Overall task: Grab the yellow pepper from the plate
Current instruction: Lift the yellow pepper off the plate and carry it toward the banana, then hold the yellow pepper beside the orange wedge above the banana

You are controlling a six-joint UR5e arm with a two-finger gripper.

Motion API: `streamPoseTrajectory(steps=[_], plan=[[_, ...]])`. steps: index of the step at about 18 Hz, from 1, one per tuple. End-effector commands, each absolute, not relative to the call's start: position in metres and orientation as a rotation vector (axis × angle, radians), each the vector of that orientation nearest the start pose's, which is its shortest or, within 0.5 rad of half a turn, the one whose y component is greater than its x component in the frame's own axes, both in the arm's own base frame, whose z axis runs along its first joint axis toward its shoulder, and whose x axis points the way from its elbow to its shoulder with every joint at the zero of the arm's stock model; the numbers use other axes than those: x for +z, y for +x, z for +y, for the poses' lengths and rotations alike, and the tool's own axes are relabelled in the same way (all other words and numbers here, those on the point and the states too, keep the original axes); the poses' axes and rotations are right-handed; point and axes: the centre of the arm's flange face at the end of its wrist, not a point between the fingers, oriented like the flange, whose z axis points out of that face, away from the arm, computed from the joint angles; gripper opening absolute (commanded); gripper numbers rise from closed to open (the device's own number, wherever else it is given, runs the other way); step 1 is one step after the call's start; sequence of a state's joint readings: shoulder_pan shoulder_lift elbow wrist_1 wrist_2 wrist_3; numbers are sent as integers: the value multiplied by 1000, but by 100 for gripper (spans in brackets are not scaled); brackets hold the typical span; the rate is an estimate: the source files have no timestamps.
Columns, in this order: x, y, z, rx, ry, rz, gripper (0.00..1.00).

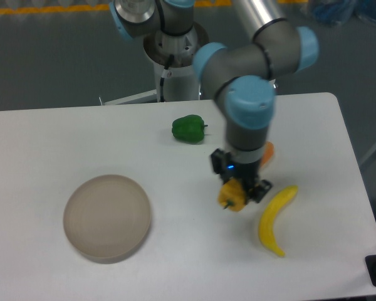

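One fruit only held in the gripper (240, 192): the yellow pepper (232, 196), pinched between the two fingers and hanging with the stem to the lower left. Closed around it from both sides, as far as visible; not possible to see how deep the pads sit on the lobes. Well away from the plate (107, 217), which lies at the left of the table (50, 144) with nothing on it. So the pick itself looks done, judging from this position.

For the step in hand, advisable to keep the grip firm and constant, because a lobed, smooth skin may slip or turn between flat pads. Better to move slowly and without sudden turns of the wrist.

Close neighbours to mind: the banana (275, 221) just beside the pepper on the right, and an orange wedge-shaped piece (269, 152) mostly hidden behind the wrist. Safer to hold enough height above both. Green pepper (188, 128) farther back, no concern. Not possible to tell how high the pepper hangs over the table.
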State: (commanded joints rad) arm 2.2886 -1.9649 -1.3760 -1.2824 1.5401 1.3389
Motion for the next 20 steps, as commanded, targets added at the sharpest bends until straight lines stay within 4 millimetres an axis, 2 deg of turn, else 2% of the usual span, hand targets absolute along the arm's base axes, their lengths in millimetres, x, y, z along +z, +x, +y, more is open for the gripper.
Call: streamPoseTrajectory(steps=[3, 5, 7, 10, 12, 15, 20], plan=[[366, -341, 581, 66, -2945, 951, 0], [359, -355, 575, 53, -2958, 931, 0], [353, -356, 576, 42, -2957, 947, 0], [354, -359, 579, 51, -2944, 978, 0], [361, -360, 581, 64, -2905, 1063, 0], [360, -358, 581, 56, -2861, 1178, 0], [358, -358, 579, 55, -2867, 1188, 0]])
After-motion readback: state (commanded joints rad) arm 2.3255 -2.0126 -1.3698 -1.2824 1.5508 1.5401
